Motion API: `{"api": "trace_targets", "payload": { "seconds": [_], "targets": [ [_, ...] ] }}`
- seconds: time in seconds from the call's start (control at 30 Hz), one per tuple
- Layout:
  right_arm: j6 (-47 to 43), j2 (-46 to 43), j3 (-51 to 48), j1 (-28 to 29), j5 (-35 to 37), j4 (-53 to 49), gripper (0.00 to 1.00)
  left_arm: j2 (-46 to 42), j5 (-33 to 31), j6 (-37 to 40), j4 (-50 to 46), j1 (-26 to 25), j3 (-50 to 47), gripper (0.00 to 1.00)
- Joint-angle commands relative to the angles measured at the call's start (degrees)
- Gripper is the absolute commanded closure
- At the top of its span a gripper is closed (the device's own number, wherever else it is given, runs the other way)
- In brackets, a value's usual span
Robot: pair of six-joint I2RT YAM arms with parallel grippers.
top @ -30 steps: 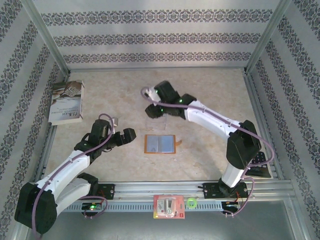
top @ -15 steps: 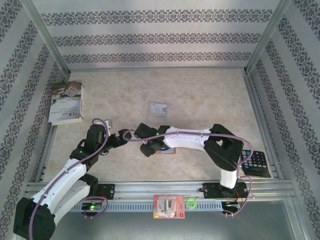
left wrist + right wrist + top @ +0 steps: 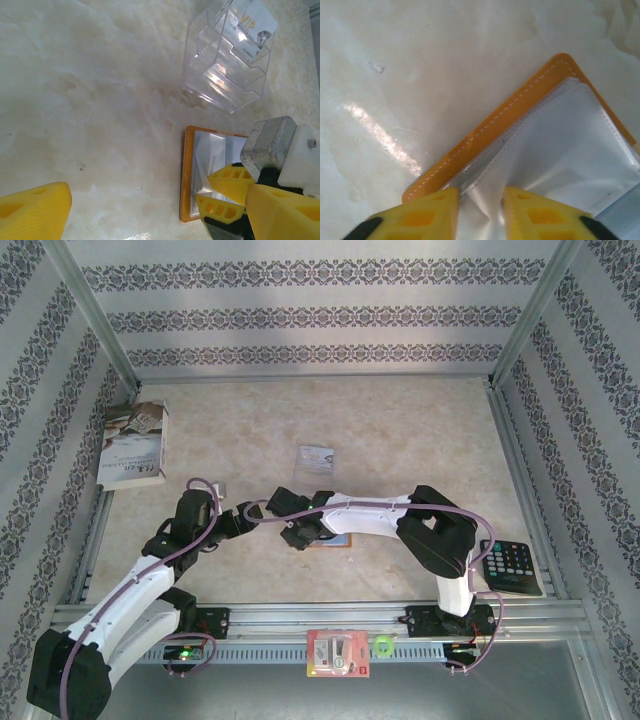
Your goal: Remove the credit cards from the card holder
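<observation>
Step in hand: judged to be the drawing of a card from the open card holder (image 3: 555,150) by the right gripper (image 3: 481,197).
Card holder position: flat on the table (image 3: 90,100), low centre of the top view, pale pockets facing up, orange rim round them.
Right gripper state: fingers still slightly apart and closing on a puckered fold of the pale inner sheet, at the bottom edge of the right wrist view. Whether a card lies between the fingers cannot be told.
Left gripper (image 3: 157,200) state: fingers spread wide and holding nothing, just left of the holder in the top view.
Credit cards: one credit card (image 3: 255,22), printed VIP, stands in the clear tray (image 3: 225,70), upper right of the left wrist view, near the holder. Any cards in the pockets are hidden.
Technique: the pucker suggests that soft pocket film is between the fingers. The pinch should sit on a stiff card edge, and the pull should run along the pocket mouth, low and parallel to the table.
Support: the free left gripper could press on the orange rim so the holder stays put.
Risk: an upward pull would probably lift or fold the whole holder.
</observation>
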Motion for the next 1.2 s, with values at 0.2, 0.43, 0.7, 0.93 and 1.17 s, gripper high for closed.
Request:
{"api": "trace_targets", "payload": {
  "seconds": [0.2,0.43,0.7,0.93,1.17],
  "targets": [
    [-0.2,-3.1,-5.1,-0.4,-2.1,7.4,1.0,5.6,5.8,1.9,4.1,0.5,0.6,0.4],
    [2.8,-8.4,-11.6,-3.7,-7.8,17.6,1.0,14.9,4.1,0.6,12.2,-8.1,1.6,0.6],
    [5.3,-11.8,-17.2,-5.1,-11.3,24.6,1.0,26.6,4.7,-0.7,25.5,-13.8,3.0,0.76],
    [6.5,-12.7,-19.4,-5.6,-12.0,27.4,1.0,34.7,6.7,-2.0,30.2,-14.9,5.0,0.92],
    [7.3,-13.4,-21.2,-6.2,-12.4,29.6,1.0,39.0,6.3,-2.6,26.4,-15.0,7.1,1.0]
  ]
}}
